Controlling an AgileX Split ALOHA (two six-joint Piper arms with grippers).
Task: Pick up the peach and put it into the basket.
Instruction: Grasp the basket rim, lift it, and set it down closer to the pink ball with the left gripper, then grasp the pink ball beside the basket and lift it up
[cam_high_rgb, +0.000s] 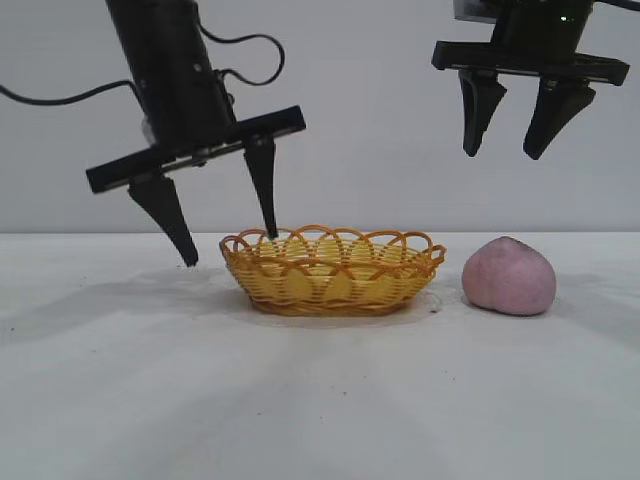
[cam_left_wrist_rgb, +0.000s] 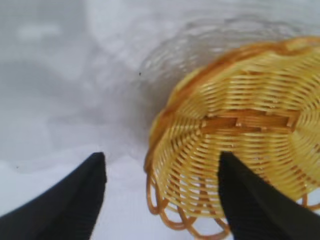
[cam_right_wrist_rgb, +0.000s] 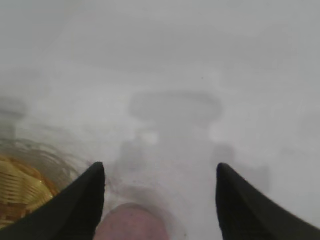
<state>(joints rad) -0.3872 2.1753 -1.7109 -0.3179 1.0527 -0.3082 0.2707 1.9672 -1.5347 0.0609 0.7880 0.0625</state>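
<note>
White tabletop (cam_high_rgb: 320, 400) is seen nearest the exterior camera, and on it the wicker basket (cam_high_rgb: 332, 270) and the peach (cam_high_rgb: 508, 276) are set side by side, just apart. The peach is found on the table to the right of the basket, not inside it. It is placed below the right gripper (cam_high_rgb: 510, 150), which is held high above it with a clear gap, its jaws spread and nothing grasped. In the right wrist view the top of the peach (cam_right_wrist_rgb: 131, 222) is framed between the two fingers. The left gripper (cam_high_rgb: 230, 245) is tilted steeply downward over the basket's left end, released and empty; one finger is seen over the rim, the other outside it. No writing or label can be read anywhere.
</note>
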